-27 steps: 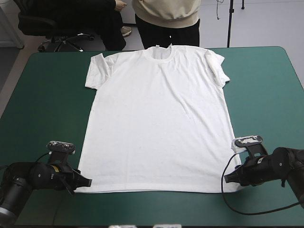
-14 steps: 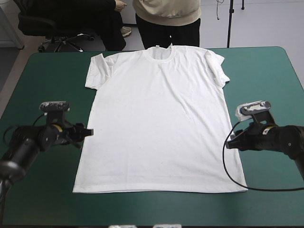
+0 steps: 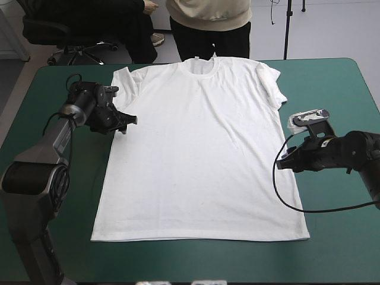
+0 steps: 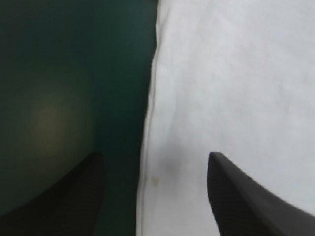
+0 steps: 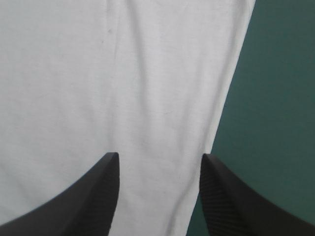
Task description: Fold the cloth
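The T-shirt (image 3: 199, 148) lies spread flat on the teal-green cover (image 3: 53, 190), collar toward the table's far edge, hem toward the near one. Bare cover runs down both sides of the T-shirt and in a narrow strip past its hem, leaving open room outside it. The left gripper (image 3: 127, 120) sits at the T-shirt's left side edge, just below the sleeve (image 3: 122, 89). The right gripper (image 3: 279, 164) sits at the T-shirt's right side edge, about halfway down. The high view gives the whole outline but not the finger gaps. The wrist views do: the left fingers (image 4: 74, 196) stand apart, straddling the stitched edge, and the right fingers (image 5: 88, 196) are likewise spread, the T-shirt's edge passing under one
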`<state>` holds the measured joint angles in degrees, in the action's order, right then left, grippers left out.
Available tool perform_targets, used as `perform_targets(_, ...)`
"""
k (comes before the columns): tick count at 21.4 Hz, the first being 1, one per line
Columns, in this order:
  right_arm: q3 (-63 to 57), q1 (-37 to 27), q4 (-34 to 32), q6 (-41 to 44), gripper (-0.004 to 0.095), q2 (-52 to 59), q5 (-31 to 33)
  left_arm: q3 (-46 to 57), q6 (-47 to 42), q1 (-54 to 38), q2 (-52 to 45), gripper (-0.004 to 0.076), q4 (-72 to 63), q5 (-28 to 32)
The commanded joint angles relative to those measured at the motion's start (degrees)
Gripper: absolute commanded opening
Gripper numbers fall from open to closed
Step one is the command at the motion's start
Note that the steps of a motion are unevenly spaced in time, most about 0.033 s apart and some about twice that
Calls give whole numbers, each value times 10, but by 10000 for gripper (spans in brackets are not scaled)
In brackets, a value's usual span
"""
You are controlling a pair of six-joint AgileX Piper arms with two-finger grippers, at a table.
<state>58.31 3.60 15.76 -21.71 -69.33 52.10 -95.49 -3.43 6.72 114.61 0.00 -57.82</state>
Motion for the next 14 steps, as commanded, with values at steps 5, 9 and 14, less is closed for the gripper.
perform_targets(5, 20, 0, 15, -9, 482, 11, -16, -136, 19, 1, 50, 446, -16, -21)
perform_targets(9, 20, 0, 15, -9, 458, 11, -29, -132, 53, 3, 55, 344, -46, -61)
perform_targets(14, 21, 0, 15, -12, 455, 11, -29, -132, 53, 2, 65, 249, -37, -69)
